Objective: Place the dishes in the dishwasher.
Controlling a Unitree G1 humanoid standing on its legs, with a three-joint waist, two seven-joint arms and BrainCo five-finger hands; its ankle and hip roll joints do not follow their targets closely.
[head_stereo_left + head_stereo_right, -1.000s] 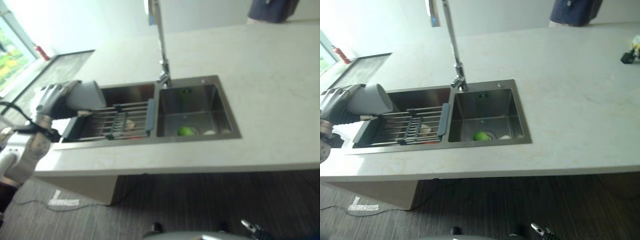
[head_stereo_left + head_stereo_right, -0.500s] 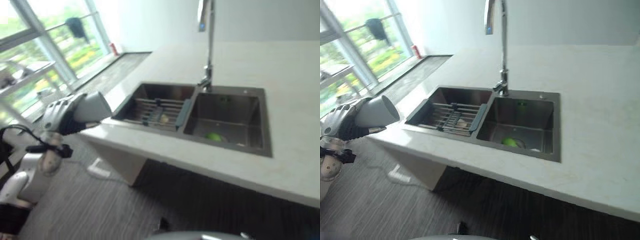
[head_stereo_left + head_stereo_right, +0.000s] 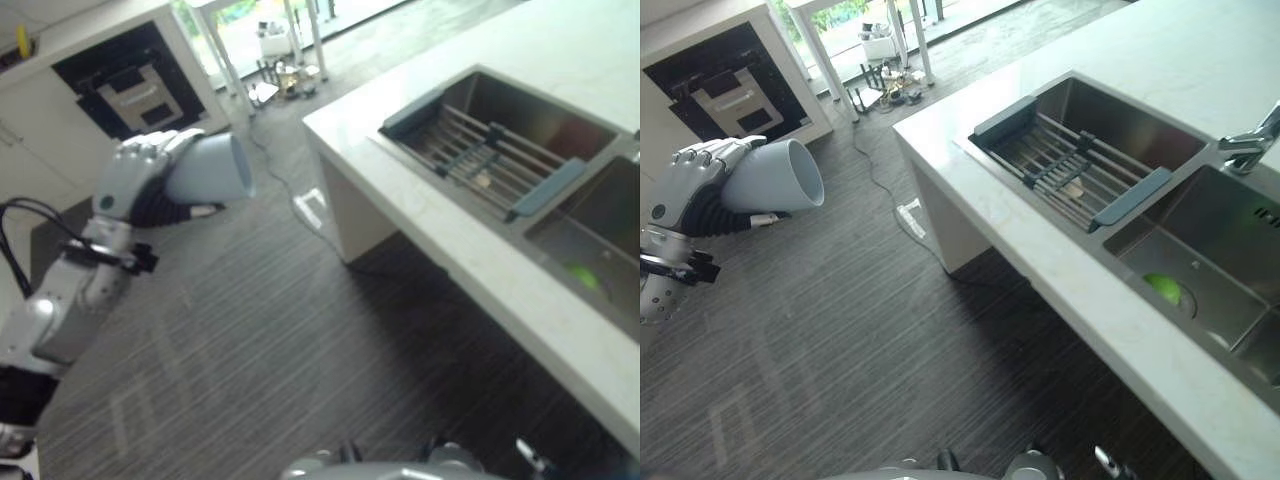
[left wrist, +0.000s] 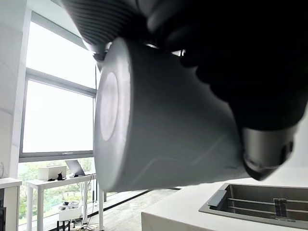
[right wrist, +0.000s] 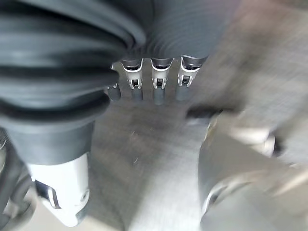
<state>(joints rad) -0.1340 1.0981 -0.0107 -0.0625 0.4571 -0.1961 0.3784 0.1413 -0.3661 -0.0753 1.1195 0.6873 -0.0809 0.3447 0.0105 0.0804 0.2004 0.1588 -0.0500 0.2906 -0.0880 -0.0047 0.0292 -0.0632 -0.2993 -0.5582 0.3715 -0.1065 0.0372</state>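
My left hand [image 3: 130, 182] is shut on a pale grey cup [image 3: 207, 170], held on its side in the air over the dark floor, well to the left of the counter. The cup's mouth [image 3: 803, 172] points toward the counter, and its base [image 4: 109, 115] shows in the left wrist view. A dark-fronted appliance [image 3: 128, 75] sits in a white cabinet at the far left, beyond the hand. My right hand [image 5: 156, 82] hangs over the floor with straight fingers and holds nothing.
The white counter [image 3: 1060, 270] runs down the right side, with a double steel sink [image 3: 1230, 250]. A drying rack [image 3: 1070, 175] spans the left basin, and a green object [image 3: 1161, 289] lies in the right one. A tap [image 3: 1252, 146] stands behind. White table legs [image 3: 820, 45] stand by the window.
The camera has swung left, so the sink now lies at the right. My left hand still holds the cup, now over the floor and away from the counter.
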